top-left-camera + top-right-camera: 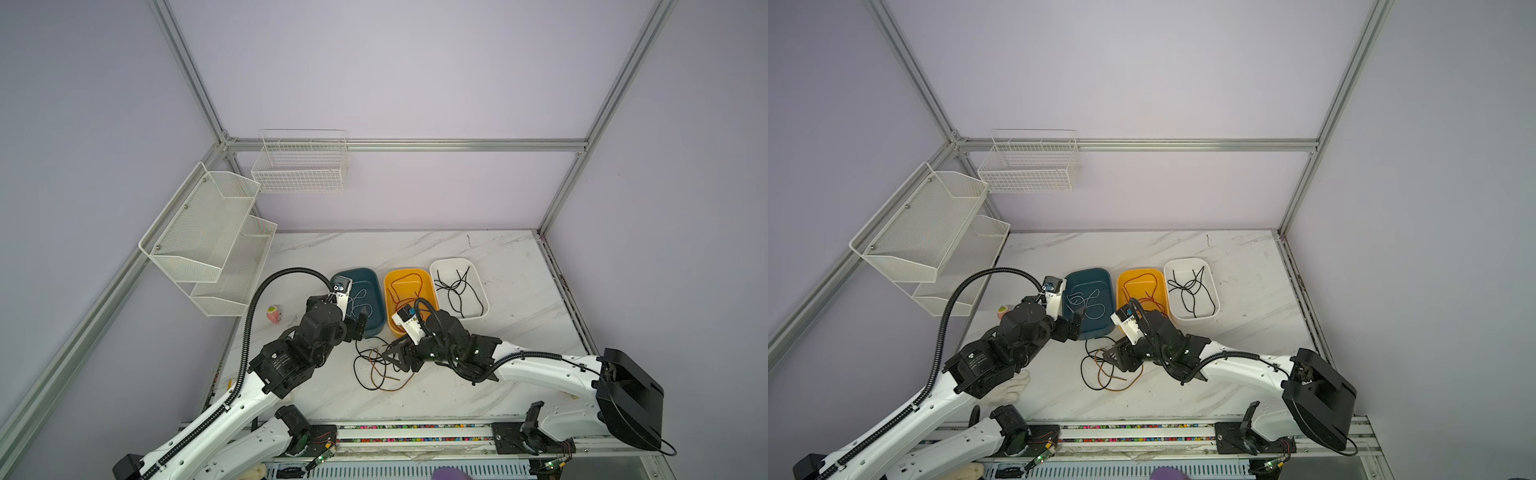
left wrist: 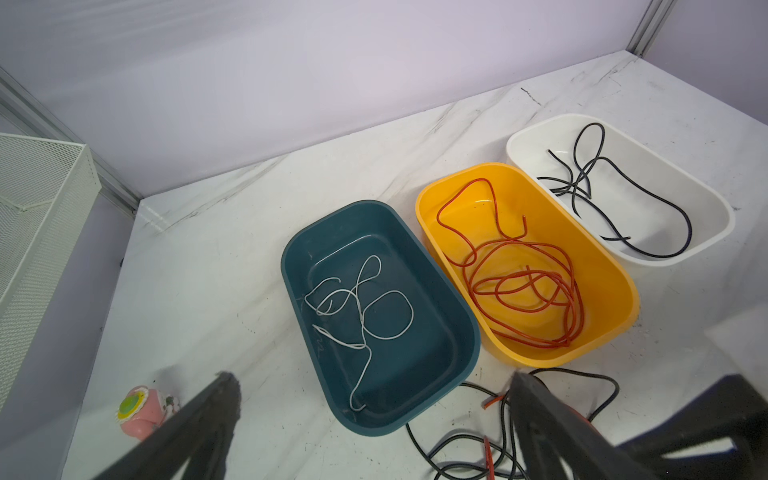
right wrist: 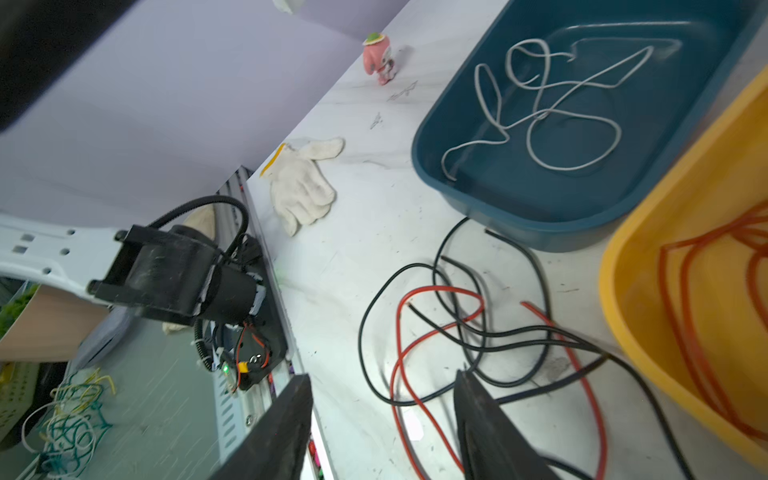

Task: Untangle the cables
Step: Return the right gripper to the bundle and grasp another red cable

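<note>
Three glossy plastic trays (image 1: 454,260) line the marbled counter (image 1: 523,282), and only the left wrist view shows their hollows whole: a white cable (image 2: 362,309) curled in the teal tray (image 2: 286,266), a red cable (image 2: 528,291) coiled in the yellow tray (image 2: 623,299), a black cable (image 2: 582,183) in the white tray (image 2: 723,216). Only the right wrist view shows the knit glove (image 3: 303,183) whole; it renders the tangle of cables (image 3: 482,332) as red and black strands crossing at the teal tray's 6 o'clock. My left arm (image 1: 291,357) hovers above the counter, left fingers (image 2: 540,419) spread wide; my right arm (image 1: 536,370) bends in from 4 o'clock, right fingers (image 3: 482,424) parted, empty, beside the tangle.
</note>
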Robot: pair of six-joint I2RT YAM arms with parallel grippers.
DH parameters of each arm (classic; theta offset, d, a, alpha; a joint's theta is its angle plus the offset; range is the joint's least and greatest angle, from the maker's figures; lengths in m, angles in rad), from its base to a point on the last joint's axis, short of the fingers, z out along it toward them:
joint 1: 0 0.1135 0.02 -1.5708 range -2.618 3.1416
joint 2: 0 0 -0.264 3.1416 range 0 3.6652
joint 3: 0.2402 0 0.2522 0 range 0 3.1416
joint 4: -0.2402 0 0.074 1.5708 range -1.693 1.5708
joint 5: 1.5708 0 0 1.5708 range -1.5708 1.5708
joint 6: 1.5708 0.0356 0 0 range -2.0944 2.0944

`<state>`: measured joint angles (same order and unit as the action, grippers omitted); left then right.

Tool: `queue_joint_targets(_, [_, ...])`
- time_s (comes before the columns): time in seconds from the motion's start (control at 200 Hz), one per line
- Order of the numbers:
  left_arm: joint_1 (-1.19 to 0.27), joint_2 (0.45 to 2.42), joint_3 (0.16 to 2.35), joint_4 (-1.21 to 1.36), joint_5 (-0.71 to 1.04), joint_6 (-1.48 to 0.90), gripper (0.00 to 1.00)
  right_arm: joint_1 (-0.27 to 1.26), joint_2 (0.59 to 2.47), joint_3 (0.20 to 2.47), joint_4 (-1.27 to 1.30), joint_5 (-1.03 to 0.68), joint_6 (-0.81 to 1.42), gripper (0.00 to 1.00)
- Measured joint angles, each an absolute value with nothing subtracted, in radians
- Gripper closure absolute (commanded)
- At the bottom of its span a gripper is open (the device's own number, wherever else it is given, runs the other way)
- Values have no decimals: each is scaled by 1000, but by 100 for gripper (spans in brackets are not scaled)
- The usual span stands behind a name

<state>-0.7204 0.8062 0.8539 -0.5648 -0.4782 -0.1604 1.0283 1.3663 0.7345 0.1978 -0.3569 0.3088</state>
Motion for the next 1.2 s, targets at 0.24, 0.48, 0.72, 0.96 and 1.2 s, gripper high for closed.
queue_joint_targets(0.24, [-720, 806, 854, -565, -478, -160, 0, 1066, 1417, 721, 198, -353, 300, 46])
queue_joint_targets(0.48, [-720, 806, 854, -565, -476, -160, 0, 1127, 1569, 760, 183, -323, 278, 51])
queue_joint_targets(0.72, [-720, 807, 854, -565, -475, -160, 0, 1146, 1648, 801, 184, -286, 274, 55])
queue_joint_targets(0.96, [-720, 813, 854, -565, -475, -160, 0, 1147, 1687, 812, 185, -252, 266, 66])
queue_joint_targets(1.2, [-720, 817, 854, -564, -474, -160, 0, 1150, 1704, 823, 184, -243, 259, 79])
